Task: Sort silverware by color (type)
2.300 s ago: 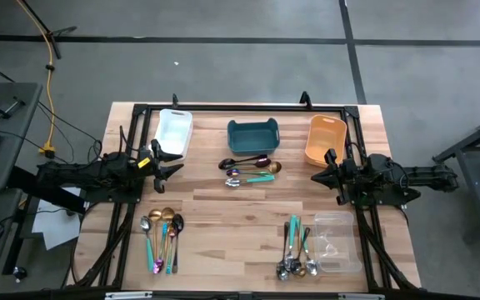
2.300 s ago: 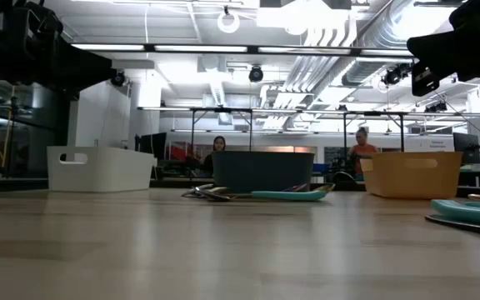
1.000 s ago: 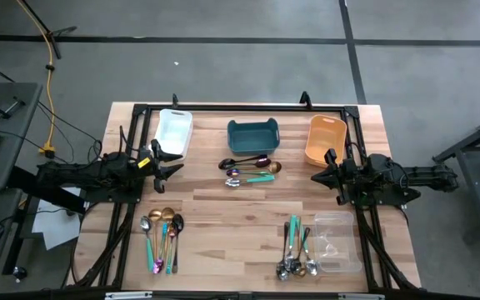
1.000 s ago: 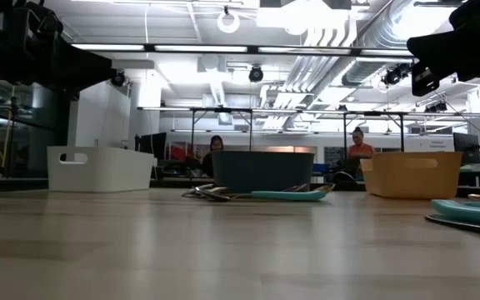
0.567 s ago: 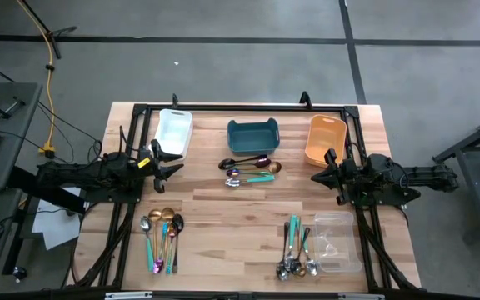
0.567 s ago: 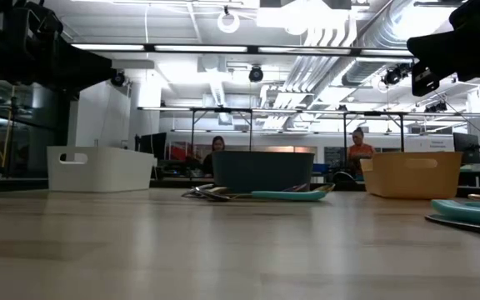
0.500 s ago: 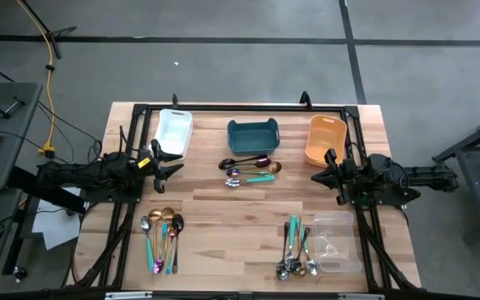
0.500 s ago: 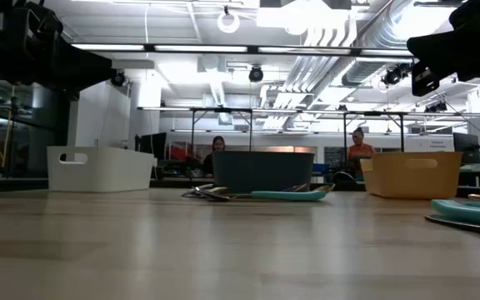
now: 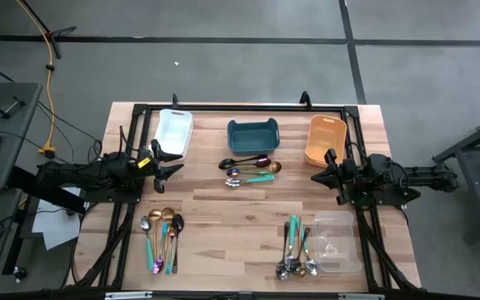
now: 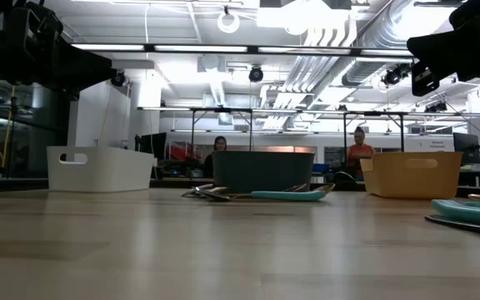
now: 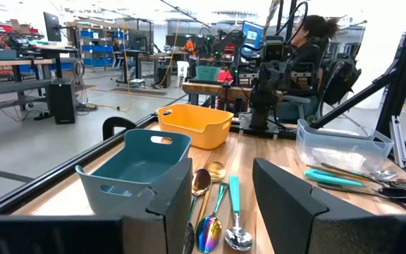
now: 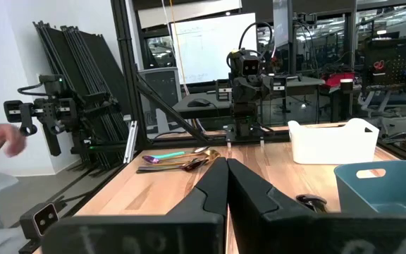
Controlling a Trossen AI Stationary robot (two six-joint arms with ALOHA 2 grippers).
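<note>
Silverware sits in three clusters on the table point(image 9: 223, 212): a mixed bunch point(image 9: 251, 169) at mid-table just in front of the teal bin point(image 9: 252, 136), a fan of spoons point(image 9: 162, 237) near the front left corner, and another bunch point(image 9: 295, 250) near the front edge, right up against the clear bin point(image 9: 334, 243). White bin point(image 9: 174, 131) is toward the back left, orange bin point(image 9: 325, 139) toward the back right; none of the bins appears to hold any silverware yet. My read on handling: pieces are light, rigid, thin metal with a slick finish, lying flat and overlapping, so they'll likely skate or drag neighbours. Best bet is a pinch across the handle mid-length, on an outer piece of a cluster, rather than the bowl. Left gripper point(image 9: 171, 162) hovers above the left edge between the white bin and the front-left spoons, arm stretched level and pointing inward, fingers point(image 11: 287, 208) parted fairly wide with nothing between them. Right gripper point(image 9: 318, 176) mirrors it off the right edge just in front of the orange bin, also level and pointing inward, fingers point(image 12: 210, 190) pressed together, empty. Neither is touching anything.
</note>
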